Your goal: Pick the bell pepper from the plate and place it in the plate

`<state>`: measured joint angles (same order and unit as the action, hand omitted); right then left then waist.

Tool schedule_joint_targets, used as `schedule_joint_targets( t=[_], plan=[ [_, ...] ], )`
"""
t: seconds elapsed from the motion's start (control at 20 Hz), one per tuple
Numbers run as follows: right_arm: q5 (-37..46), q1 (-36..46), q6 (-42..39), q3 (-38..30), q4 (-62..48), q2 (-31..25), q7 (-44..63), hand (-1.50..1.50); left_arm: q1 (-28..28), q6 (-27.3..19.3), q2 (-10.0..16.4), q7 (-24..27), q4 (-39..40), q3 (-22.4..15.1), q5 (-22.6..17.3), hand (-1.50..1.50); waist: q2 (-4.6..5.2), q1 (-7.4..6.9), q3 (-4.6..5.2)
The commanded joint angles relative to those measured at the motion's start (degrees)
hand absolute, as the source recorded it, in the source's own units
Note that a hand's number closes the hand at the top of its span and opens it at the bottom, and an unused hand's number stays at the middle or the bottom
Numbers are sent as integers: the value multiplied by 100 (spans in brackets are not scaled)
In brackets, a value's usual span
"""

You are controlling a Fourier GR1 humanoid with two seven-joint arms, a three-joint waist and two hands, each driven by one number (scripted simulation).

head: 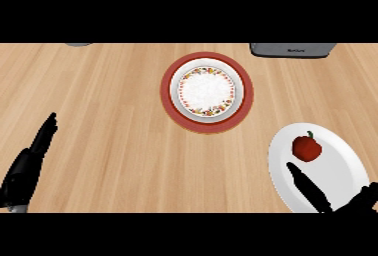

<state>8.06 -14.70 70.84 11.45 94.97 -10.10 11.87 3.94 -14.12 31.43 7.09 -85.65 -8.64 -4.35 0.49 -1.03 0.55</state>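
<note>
A red bell pepper [306, 148] with a green stem lies on a plain white plate [339, 170] at the right of the counter. My right hand [310, 191] comes in from the lower right, its fingers straight and spread over that plate's near part, a little short of the pepper. A second white plate [209, 90] with a flowered rim sits on a red round mat [241, 107] at the upper middle. At the lower left edge my left hand [33, 155] rests with fingers straight and pointing up.
A grey appliance [292, 49] stands at the counter's far edge, upper right. A small grey object [78, 44] shows at the top left edge. Bare wooden counter lies between the two plates.
</note>
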Motion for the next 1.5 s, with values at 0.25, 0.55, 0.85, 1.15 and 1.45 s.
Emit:
schedule_joint_targets(
  t=[0.25, 0.55, 0.85, 1.15, 1.45],
  plan=[
    [444, 223, -1247, 60, 267, -1572, 3092, -150, 21, -18, -134, 111, 96, 14, 70, 0, -4, -34, -8],
    [727, 1089, -2568, 127, 299, -2477, 5089, -150, -2, 75, -199, 203, 178, -48, 155, 0, -18, -42, -24],
    [1172, 1551, -3093, 459, 601, -2307, 6095, -150, 68, 291, -248, 270, 389, 227, 114, 0, -47, 72, -47],
    [638, 1564, -3537, 54, 129, -1976, 5207, -150, 240, 325, -375, 304, 206, 438, 363, 0, -53, 92, -55],
    [512, 2314, -3891, 45, -323, -1840, 5490, -150, 343, 332, -513, -103, -255, 392, 530, 0, -54, 65, -54]
  ],
)
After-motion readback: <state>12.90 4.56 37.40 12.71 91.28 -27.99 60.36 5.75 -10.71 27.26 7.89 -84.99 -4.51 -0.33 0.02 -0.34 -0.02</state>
